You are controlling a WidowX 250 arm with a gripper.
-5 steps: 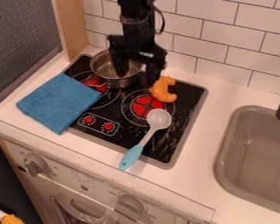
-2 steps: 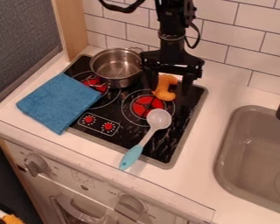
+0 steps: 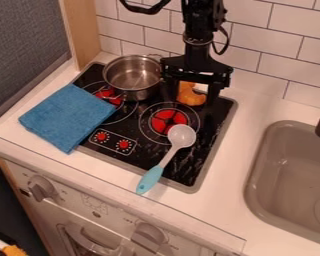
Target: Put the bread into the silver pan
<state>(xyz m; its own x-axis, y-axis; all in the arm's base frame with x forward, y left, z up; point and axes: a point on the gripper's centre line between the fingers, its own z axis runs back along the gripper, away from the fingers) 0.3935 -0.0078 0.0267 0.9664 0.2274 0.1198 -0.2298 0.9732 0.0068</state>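
Gripper (image 3: 191,99) spread wide, 1 finger on each side of the bread (image 3: 190,96).

Silver pan (image 3: 131,93) stands left of them on the stove (image 3: 189,170), its bare metal bottom showing; the grey sink (image 3: 255,182) at right has a round drain in its floor. Orange, curved and lumpy, the bread lies near the stove's back edge, partly hidden; I cannot tell whether either finger touches it.

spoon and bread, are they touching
Apart: the camera view shows a plain gap of black stove top between the spoon and the bread
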